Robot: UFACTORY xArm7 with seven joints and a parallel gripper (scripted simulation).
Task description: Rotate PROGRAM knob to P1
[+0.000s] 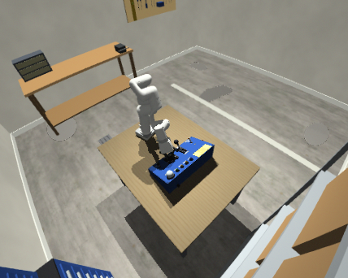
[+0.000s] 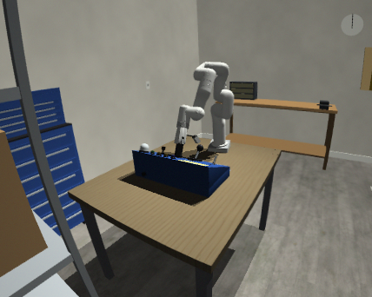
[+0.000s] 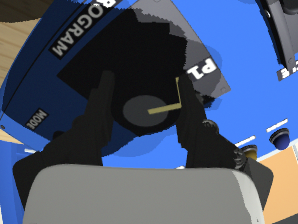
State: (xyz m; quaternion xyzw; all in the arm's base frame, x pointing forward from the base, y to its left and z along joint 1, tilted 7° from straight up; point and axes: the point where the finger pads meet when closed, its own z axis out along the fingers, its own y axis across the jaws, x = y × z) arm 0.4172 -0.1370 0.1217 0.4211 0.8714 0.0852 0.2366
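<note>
The blue console stands on the table. My gripper is down at its top, shut on the dark PROGRAM knob, one finger on each side. The pale yellow pointer line runs to the right across the knob's cap, then down its side beside the right finger. The P1 label shows just beyond that side, up and right of the line's end. The PROGRAM label is at upper left. No P2 label shows; the right finger and shadow hide part of the dial plate.
A ball-topped lever stands near the gripper. A white dome sits at the console's end. A blue button and a yellow button are right of the fingers. The MODE label is at left.
</note>
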